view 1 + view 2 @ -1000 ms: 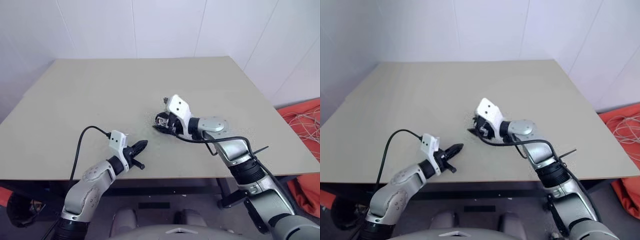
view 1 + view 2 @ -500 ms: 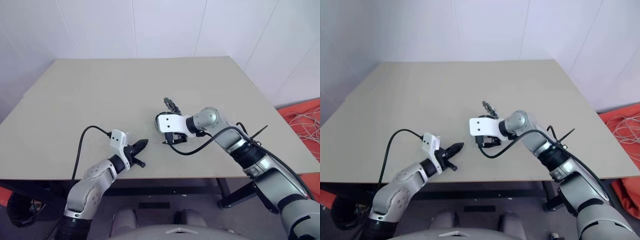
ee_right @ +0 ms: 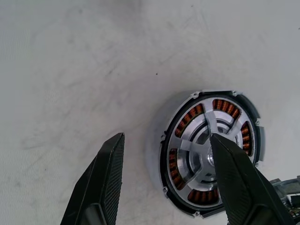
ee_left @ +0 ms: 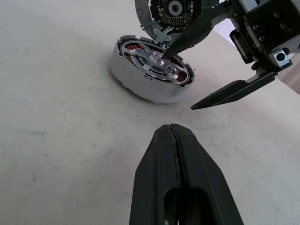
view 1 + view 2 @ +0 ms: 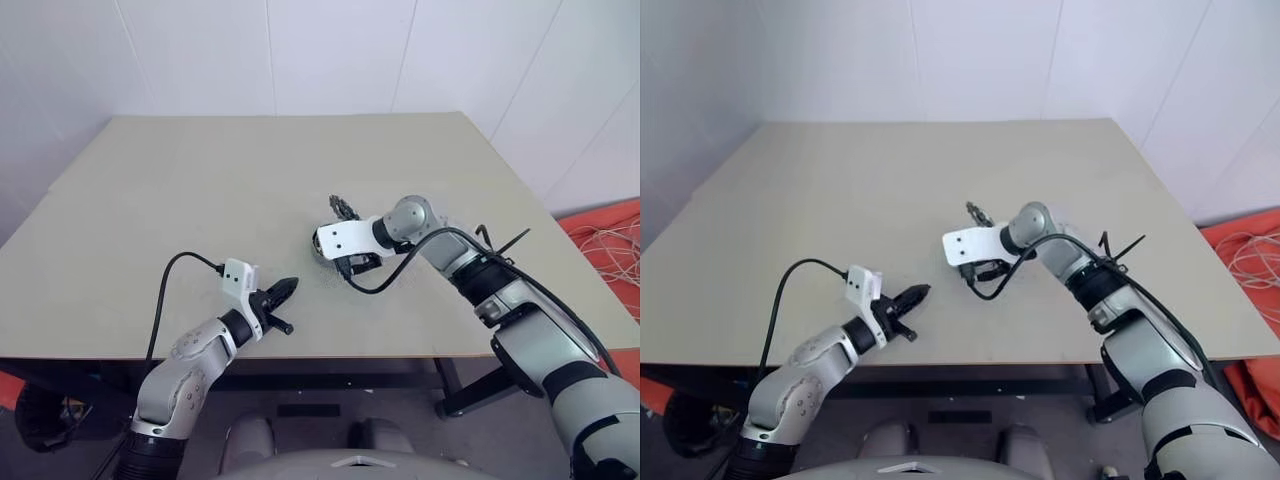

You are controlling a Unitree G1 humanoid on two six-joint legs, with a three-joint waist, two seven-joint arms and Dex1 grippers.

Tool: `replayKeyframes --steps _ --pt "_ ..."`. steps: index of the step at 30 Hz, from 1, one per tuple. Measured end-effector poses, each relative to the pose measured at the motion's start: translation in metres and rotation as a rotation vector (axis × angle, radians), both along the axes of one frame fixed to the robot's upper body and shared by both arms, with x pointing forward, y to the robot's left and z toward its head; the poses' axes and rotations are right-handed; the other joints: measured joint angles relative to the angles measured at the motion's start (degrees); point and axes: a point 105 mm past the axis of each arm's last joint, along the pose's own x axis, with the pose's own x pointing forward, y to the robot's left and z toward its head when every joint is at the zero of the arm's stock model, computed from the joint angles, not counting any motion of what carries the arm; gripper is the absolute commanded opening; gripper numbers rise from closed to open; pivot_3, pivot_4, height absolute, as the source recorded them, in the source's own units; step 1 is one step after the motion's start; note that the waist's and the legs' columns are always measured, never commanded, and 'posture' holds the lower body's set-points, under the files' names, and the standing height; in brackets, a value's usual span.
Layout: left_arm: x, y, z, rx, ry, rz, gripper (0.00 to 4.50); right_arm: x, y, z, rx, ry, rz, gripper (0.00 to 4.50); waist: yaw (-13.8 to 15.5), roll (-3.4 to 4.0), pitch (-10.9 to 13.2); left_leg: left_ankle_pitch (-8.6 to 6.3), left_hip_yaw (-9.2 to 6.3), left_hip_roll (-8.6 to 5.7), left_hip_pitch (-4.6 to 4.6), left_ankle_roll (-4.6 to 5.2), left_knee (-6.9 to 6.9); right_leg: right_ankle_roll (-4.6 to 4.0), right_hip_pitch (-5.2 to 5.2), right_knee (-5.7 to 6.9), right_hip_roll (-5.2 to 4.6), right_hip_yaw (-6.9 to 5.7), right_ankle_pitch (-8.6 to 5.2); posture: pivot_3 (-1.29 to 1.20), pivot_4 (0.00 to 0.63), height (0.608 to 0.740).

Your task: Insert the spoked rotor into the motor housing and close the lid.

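Observation:
The motor housing [image 3: 211, 152] is a short grey cup with copper windings and a silver spoked centre; it lies flat on the table [image 5: 200, 190]. A round dark-faced part with radiating marks and a silver rim [image 4: 173, 9] leans against the housing's far side; I take it for the lid. My right gripper [image 4: 178, 80] points down over the housing, open, one fingertip [image 4: 165, 52] at the housing's centre and the other beside its wall. My left gripper [image 5: 285, 288] is shut and empty, hovering near the table's front edge, short of the housing.
The table's front edge runs just under my left arm. An orange cloth and loose cables [image 5: 610, 240] lie on the floor to the right of the table. White walls close off the far side.
My right wrist rolled and tipped downward, bringing the open gripper from beside the housing to over it. The left arm stayed still.

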Motion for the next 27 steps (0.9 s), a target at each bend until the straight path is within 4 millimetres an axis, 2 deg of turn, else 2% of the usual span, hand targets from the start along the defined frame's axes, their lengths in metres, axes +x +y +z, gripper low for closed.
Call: replayKeyframes --steps 16,27 --pt "0.0 -0.002 -0.001 -0.006 0.003 0.004 0.0 -0.001 -0.02 -0.007 -0.091 0.027 0.033 3.3 0.0 -0.01 0.0 0.0 0.0 0.01 0.0 0.01 0.05 -0.01 0.0 0.05 0.0 0.0 0.0 0.0 0.0 0.74" --pt "0.0 -0.004 -0.001 -0.003 0.003 0.002 0.0 0.006 -0.02 -0.006 -0.096 0.029 0.02 3.3 0.0 -0.01 0.0 0.0 0.0 0.02 0.01 0.02 0.07 -0.02 0.0 0.07 0.0 -0.01 0.01 0.0 0.0 0.74"
